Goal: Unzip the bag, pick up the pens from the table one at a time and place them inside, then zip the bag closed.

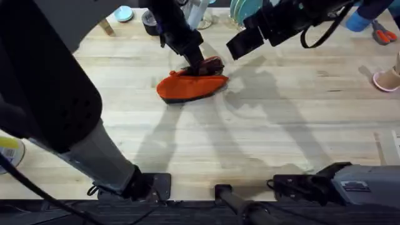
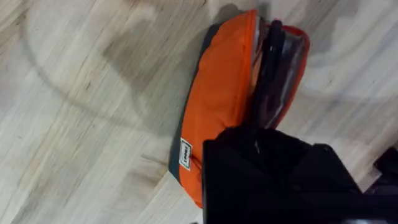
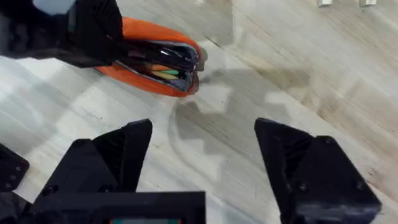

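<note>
1. The orange bag [image 1: 190,86] lies on the light wooden worktop [image 1: 262,144], toward the far side and a little left of the middle, with its dark underside showing along the near edge.
2. Its zipper is undone at the top: in the right wrist view the mouth gapes [image 3: 163,64] and thin coloured pens [image 3: 160,73] lie side by side inside.
3. In the left wrist view the same opening shows as a dark slot between two orange lips [image 2: 273,68], with a small white label on the bag's side near one end.
4. The left pincer [image 1: 199,62] is down at the open mouth of the bag, touching it at the far end; its fingers are together, but its black body covers the spot, so I cannot tell whether they hold anything thin.
5. The right pincer [image 1: 245,42] hangs just beside the bag, to the right and a bit farther back, clear of the fabric.
6. Its two black fingers [image 3: 121,152] stand wide apart with bare wood between them, gripping nothing.
7. Shadows of both arms fall across the planks in front of the bag.
</note>
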Tool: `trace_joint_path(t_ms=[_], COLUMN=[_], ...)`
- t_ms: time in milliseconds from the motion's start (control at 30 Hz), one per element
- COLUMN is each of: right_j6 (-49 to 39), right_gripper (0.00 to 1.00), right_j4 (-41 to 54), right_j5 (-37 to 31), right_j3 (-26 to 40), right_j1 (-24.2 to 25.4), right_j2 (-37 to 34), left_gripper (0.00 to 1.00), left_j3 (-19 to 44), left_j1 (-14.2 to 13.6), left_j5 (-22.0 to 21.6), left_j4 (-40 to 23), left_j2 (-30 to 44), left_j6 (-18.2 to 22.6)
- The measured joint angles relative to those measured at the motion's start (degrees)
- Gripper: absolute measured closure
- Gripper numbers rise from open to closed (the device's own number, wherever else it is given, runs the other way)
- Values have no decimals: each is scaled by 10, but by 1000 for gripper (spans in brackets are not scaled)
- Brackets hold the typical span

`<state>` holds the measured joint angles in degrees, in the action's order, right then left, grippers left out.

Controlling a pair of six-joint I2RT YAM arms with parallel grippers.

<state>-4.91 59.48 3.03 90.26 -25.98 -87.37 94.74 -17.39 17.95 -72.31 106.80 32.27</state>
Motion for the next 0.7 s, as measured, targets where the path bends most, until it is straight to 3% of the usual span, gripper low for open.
trace_joint_path(t_ms=[367, 400, 533, 600, 700], right_j6=[0, 0, 0, 0, 0], right_gripper=[5, 5, 5, 5, 5], right_j4=[-1, -1, -1, -1, -1], right_j5=[0, 0, 0, 0, 0], right_j3=[0, 0, 0, 0, 0], right_j1=[0, 0, 0, 0, 0], right_j2=[0, 0, 0, 0, 0], left_gripper=[954, 905, 279, 39, 8], left_j3=[0, 0, 0, 0, 0], left_j1=[0, 0, 0, 0, 0], left_j5=[3, 3, 5, 5, 5], left_j4=[-2, -3, -1, -2, -1], left_j2=[0, 0, 0, 0, 0], left_j6=[-2, -1, -4, -7, -7])
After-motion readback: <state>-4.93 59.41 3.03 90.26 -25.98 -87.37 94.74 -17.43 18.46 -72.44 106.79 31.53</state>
